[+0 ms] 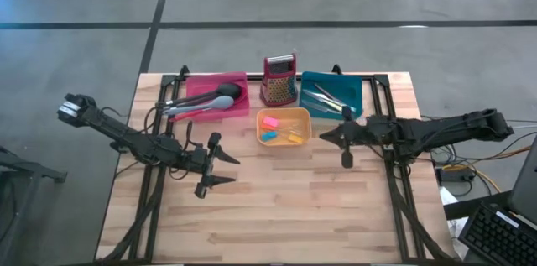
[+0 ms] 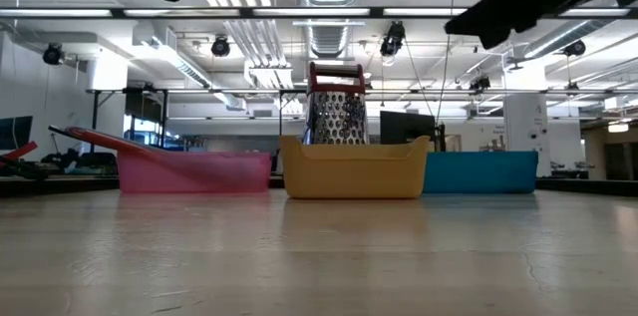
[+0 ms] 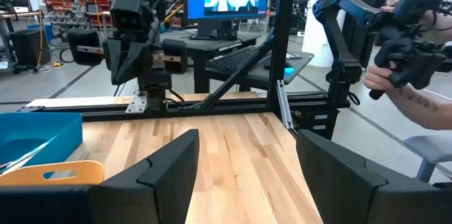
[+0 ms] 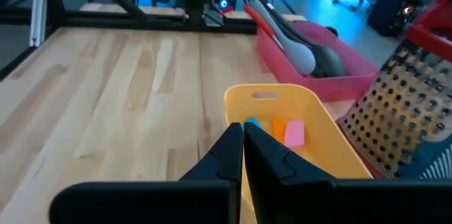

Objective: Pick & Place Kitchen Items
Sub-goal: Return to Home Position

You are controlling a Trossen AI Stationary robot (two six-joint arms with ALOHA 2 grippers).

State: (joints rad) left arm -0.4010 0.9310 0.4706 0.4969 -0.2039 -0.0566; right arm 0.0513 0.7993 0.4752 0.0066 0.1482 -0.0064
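Grater (image 1: 279, 80) between pink tray (image 1: 195, 81), teal tray (image 1: 353, 86); left gripper (image 1: 228, 170) released; right gripper (image 1: 323, 138) clenched beside yellow bin (image 1: 284, 112).

All kitchen items are binned, except the grater, which stands on the table.

Pink tray (image 1: 195, 86): the long utensils. Grey spoon (image 1: 220, 103) and black spoon (image 1: 229, 90) lie side by side with their heads toward the tray's right end. Handles run left and overhang the tray's edge. A red handle (image 2: 92, 137) sticks out past the rim, angled upward.

Yellow tray (image 1: 304, 118): four short pieces lying flat on the floor, close together: pink piece (image 1: 270, 121), blue piece (image 1: 268, 137), orange piece (image 1: 294, 138), and a yellow piece a little apart.

Teal tray (image 1: 352, 88): slim metal knives (image 1: 323, 96), lying diagonally, exact count unclear.
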